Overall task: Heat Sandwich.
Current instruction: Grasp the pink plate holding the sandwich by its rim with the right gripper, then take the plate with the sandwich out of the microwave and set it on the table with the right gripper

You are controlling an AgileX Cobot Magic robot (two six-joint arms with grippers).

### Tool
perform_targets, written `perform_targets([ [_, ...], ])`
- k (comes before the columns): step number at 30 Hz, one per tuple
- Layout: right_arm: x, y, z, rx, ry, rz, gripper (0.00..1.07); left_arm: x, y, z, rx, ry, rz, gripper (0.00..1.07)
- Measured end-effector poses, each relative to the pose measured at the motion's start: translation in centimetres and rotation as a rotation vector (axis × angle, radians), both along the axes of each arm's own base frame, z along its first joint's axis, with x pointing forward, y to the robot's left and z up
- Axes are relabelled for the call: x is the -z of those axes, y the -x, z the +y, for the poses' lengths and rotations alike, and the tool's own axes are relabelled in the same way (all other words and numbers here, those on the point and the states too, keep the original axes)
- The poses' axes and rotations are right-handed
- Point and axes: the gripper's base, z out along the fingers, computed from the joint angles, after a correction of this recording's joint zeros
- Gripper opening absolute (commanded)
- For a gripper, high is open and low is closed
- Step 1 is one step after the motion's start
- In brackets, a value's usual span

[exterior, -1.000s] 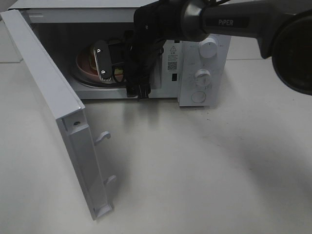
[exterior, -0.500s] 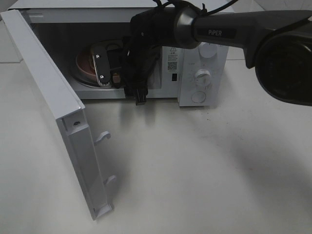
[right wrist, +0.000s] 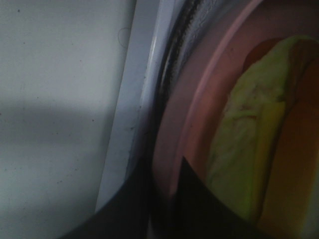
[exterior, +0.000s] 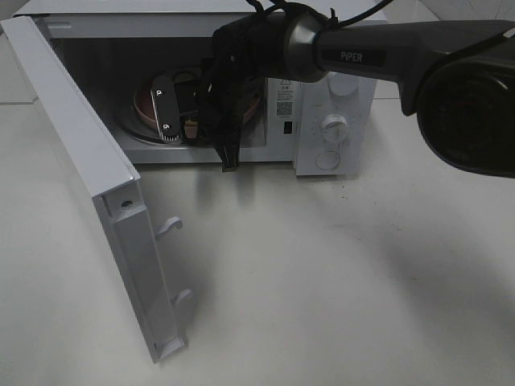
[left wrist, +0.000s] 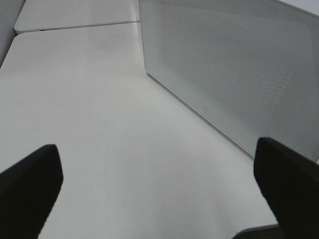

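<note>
The sandwich, showing yellow-green filling, lies on a round pink plate inside the open microwave. My right gripper reaches into the cavity, its dark fingers pressed on either side of the plate's near rim. From the high camera the right gripper and its arm cover most of the plate, and the sandwich is hidden there. My left gripper hangs open over the bare table with nothing between its fingers.
The microwave door stands swung wide open to the left, its latch hooks pointing into the table space. A white perforated panel stands close beside the left gripper. The control knobs are on the microwave's right.
The right gripper's jaws have closed from wide apart onto the plate's rim. The wrist shifted slightly inside the cavity. The left gripper has not moved.
</note>
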Motion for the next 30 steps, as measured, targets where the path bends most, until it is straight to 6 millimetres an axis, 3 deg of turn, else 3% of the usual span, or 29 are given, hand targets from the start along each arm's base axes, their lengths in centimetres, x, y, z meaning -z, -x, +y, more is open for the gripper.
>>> perform_targets([
  [15,-1.1,0.5,-0.4,-0.049,0.055,0.028,0.00,0.0,0.0,0.0,0.000,0.000,0.000,1.01],
  [30,-2.1,2.3,-1.6,-0.150,0.107,0.023,0.00,0.0,0.0,0.0,0.000,0.000,0.000,1.01],
])
